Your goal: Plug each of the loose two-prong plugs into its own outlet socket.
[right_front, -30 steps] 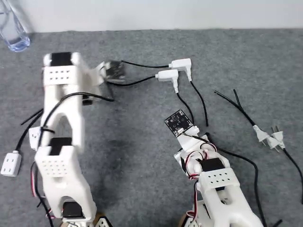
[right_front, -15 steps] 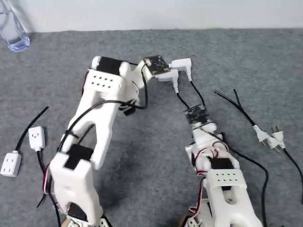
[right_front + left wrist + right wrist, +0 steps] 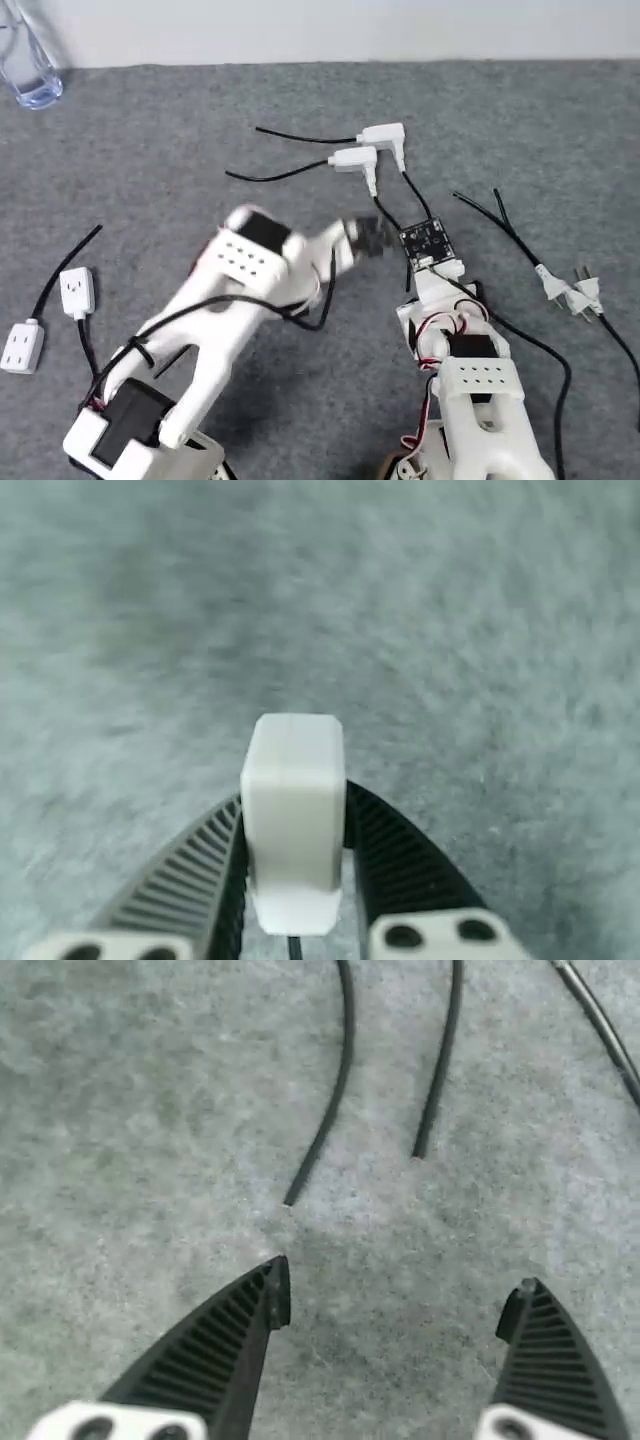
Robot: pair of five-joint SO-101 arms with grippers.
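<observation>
Our left fingers clamped a white block, probably light, rigid and slick; the right fingers stood open. We judged the loose plugs best held by their bodies.

Grey carpet — white wall behind

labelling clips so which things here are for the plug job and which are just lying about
Job: three loose white two-prong plugs on black cords; two white outlet sockets; white block held in left gripper; two white cord connectors, seemingly joined.
Lying about: clear container.
</observation>
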